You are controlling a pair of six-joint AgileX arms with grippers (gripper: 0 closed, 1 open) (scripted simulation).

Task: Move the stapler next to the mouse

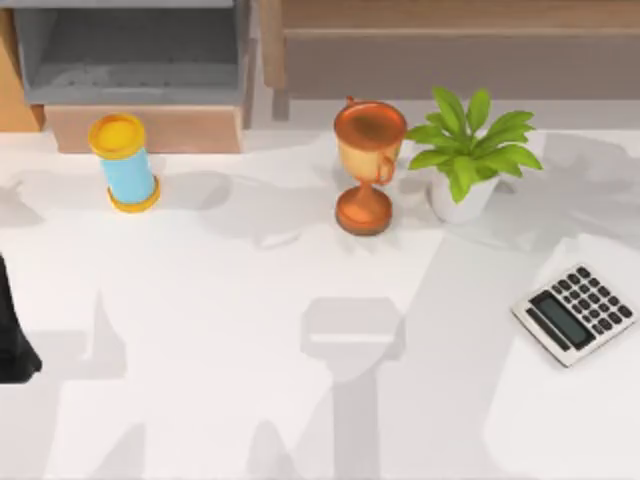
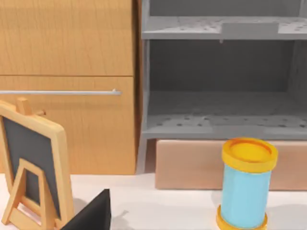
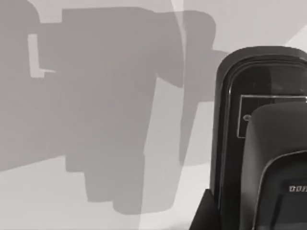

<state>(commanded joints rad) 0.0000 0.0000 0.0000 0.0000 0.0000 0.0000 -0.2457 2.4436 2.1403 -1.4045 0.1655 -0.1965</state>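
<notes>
The stapler [image 3: 230, 143], glossy black with a rounded end and a thin pale outline on its top, lies on the white table close under my right wrist camera. A dark wedge of my right gripper [image 3: 201, 218] shows right beside it. I cannot tell whether they touch. The mouse is out of view. My left arm [image 1: 12, 340] is a black shape at the table's left edge in the top view. A black corner of the left gripper [image 2: 93, 215] pokes into the left wrist view, facing the back of the table.
Along the back stand a blue cylinder with yellow caps [image 1: 125, 165], a copper trophy [image 1: 367, 165] and a potted plant [image 1: 468, 155]. A grey calculator [image 1: 577, 313] lies at the right. A small chalkboard easel [image 2: 33, 167] stands near the left gripper, before a wooden cabinet and grey shelf [image 2: 220, 124].
</notes>
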